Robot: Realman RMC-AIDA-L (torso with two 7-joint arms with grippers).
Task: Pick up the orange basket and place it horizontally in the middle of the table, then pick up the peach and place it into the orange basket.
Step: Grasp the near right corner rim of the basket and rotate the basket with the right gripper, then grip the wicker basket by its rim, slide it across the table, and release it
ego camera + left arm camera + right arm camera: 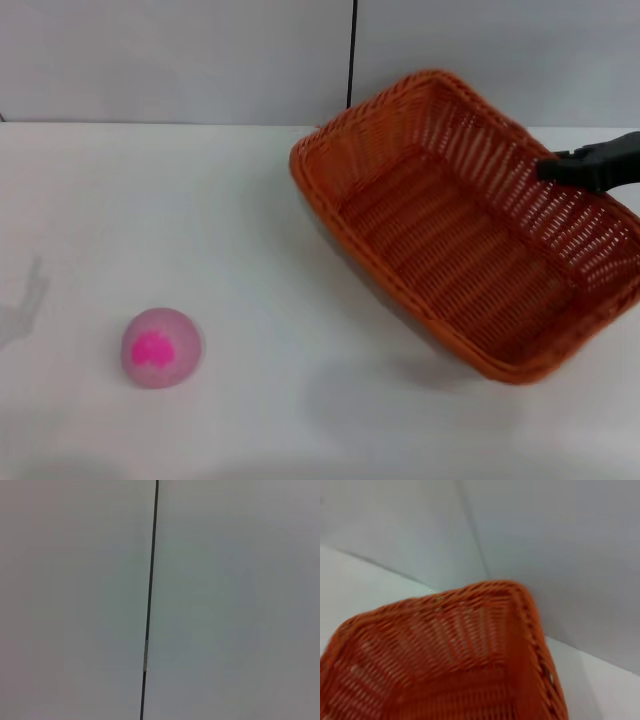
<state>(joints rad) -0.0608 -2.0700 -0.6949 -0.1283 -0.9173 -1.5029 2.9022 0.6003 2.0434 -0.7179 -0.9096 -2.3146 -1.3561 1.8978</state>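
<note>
The orange basket (450, 240) stands at an angle on the right half of the white table (200, 220), casting a shadow beside it. My right gripper (560, 168) comes in from the right edge and is closing on the basket's far right wall. In the right wrist view the basket's (445, 650) woven inside and one corner of the braided rim fill the lower half. The peach (160, 347), pale pink with a magenta blotch facing up, lies on the table at the front left, well apart from the basket. My left gripper shows in no view.
A grey wall with a dark vertical seam (352, 55) stands behind the table's far edge. The left wrist view shows only that wall and its seam (149, 600). A faint arm shadow (25, 300) falls on the table's left edge.
</note>
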